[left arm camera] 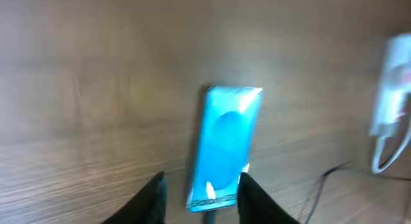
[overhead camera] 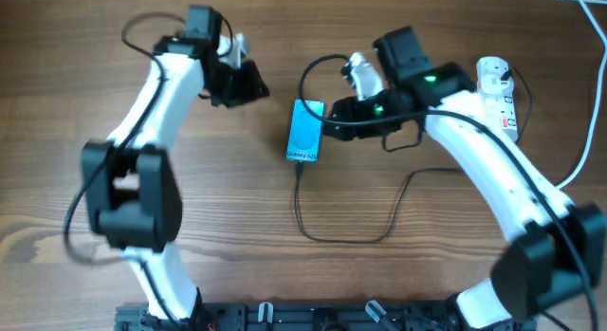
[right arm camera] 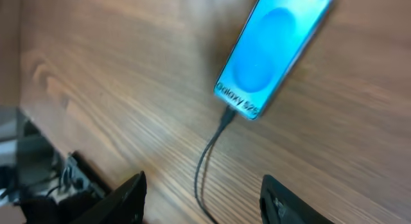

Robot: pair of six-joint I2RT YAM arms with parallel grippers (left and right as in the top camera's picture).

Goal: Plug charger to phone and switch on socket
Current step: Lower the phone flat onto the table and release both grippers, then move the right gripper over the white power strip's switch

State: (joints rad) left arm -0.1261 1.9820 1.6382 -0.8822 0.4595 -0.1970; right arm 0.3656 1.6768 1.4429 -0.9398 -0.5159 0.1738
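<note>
The phone lies flat on the wooden table, about in the middle, with its blue screen up; the word "Galaxy" sits at its near end. The charger is a thin black wire; its tip meets the near end of the phone; from there the wire runs toward the near side, bends round in a loop and goes off to the right, under the right arm. The socket is white and lies at the far right, well apart from the phone; a white cable lies by the right edge. The left gripper is just left of the phone, not touching it; its fingers are spread apart and hold nothing. The right gripper is just right of the phone; its fingers are wide apart too, with nothing in them.
</note>
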